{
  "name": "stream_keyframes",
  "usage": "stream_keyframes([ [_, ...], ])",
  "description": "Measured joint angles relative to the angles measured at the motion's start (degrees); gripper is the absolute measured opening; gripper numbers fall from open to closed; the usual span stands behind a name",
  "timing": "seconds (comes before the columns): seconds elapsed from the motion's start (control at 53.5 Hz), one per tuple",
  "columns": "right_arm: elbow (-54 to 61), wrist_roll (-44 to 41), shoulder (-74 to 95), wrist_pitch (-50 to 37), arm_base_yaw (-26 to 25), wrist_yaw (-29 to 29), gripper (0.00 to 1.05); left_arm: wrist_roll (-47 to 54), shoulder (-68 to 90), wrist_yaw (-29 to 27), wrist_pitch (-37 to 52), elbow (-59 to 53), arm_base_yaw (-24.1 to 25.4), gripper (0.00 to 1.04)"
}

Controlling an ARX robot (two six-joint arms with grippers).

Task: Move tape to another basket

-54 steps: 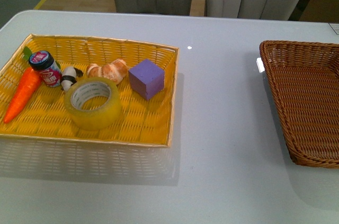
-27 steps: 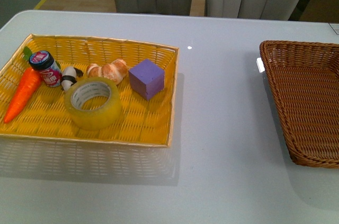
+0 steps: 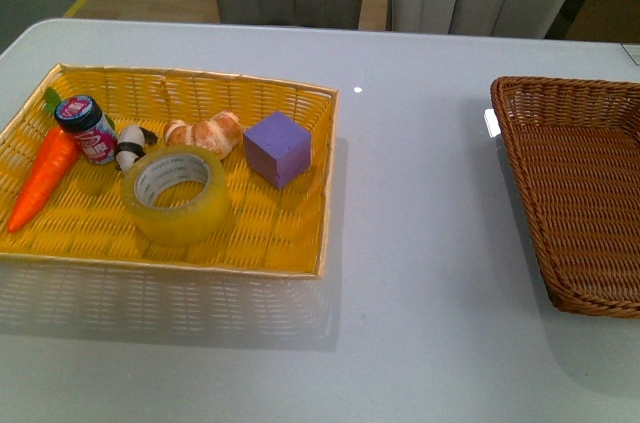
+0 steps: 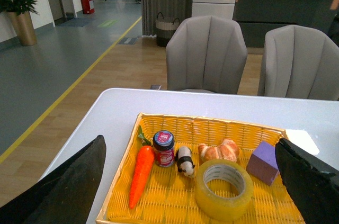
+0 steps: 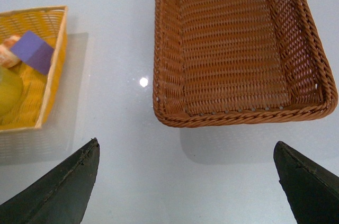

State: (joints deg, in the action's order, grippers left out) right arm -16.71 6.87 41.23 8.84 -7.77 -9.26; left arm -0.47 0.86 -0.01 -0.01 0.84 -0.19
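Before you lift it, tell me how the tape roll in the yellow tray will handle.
The tape lies flat, hole up, so it probably won't roll unless tipped on edge. Its thick wound wall looks stiff and likely fairly heavy for its size. The glossy outer face may be slippery.

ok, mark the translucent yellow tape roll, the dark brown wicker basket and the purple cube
translucent yellow tape roll (image 3: 178, 223), front view, near outer wall
dark brown wicker basket (image 5: 233, 49), right wrist view, bare woven floor
purple cube (image 3: 276, 137), front view, top face
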Motion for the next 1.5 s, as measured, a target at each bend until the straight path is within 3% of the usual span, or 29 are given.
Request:
stream_keyframes([
  [0.187, -8.4, -3.6, 28.5, -20.3, -2.3, 2.4, 0.96, 0.0, 0.0, 0.0, 0.0, 0.0, 0.0, 0.96],
  [0.318, -16.4, -5.9, 44.3, -25.6, -3.7, 3.3, 0.96, 0.0, 0.0, 0.0, 0.0, 0.0, 0.0, 0.96],
  [0.748, -43.2, -12.3, 79.5, -24.1, -10.3, 7.2, 0.96, 0.0, 0.0, 0.0, 0.0, 0.0, 0.0, 0.96],
  [1.252, -49.5, -17.0, 90.7, -23.5, -14.0, 5.9, 0.96, 0.0, 0.0, 0.0, 0.0, 0.0, 0.0, 0.96],
  [1.383, -50.3, -17.0, 91.6, -23.2, -14.2, 5.0, 0.81, 0.0, 0.0, 0.0, 0.0, 0.0, 0.0, 0.96],
  [1.495, -50.3, -17.1, 91.6, -22.6, -14.3, 3.8, 0.58, 0.0, 0.0, 0.0, 0.0, 0.0, 0.0, 0.96],
])
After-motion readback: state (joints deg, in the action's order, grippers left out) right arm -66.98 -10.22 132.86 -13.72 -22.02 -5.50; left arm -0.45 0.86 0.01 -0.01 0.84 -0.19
